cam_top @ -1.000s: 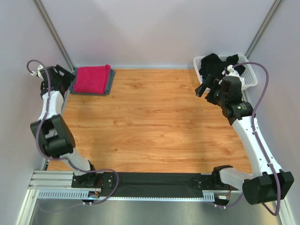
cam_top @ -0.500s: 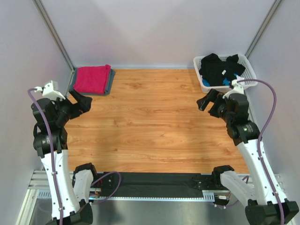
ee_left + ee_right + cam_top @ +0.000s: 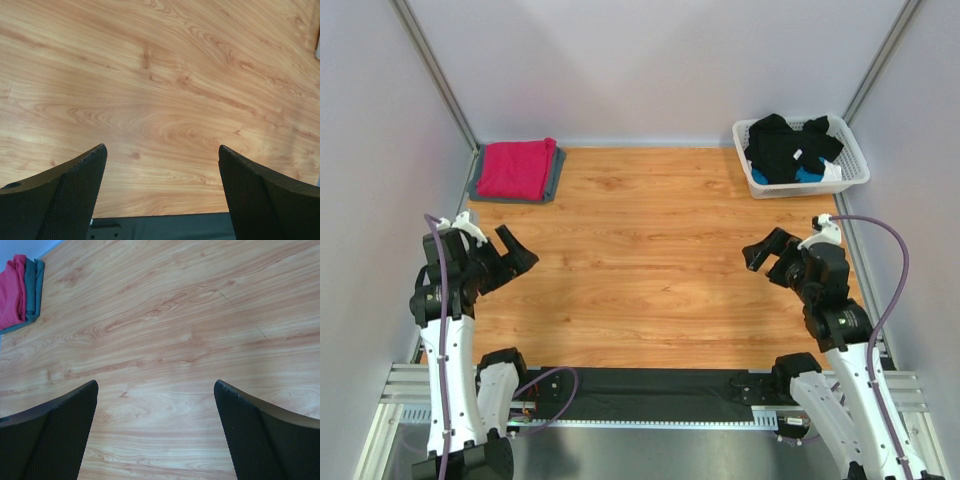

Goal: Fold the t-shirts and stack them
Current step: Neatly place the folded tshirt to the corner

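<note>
left end effector [image 3: 161, 146]: jaws wide | right end effector [image 3: 155, 382]: jaws wide

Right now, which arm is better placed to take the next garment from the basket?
Right. The right pincer, open and empty, hangs on the side of the basket; the left pincer, also open, is across the table, nearer the pink shirt.

The left fingers [image 3: 523, 262] are no longer at the far left corner of the worktop [image 3: 640, 260], beside the folded t-shirts [image 3: 515, 170]. They now hang over its left side, much closer to the near edge. The right fingers [image 3: 760, 250] have left the far right corner by the basket [image 3: 850, 180] and are drawn back the same way.
</note>
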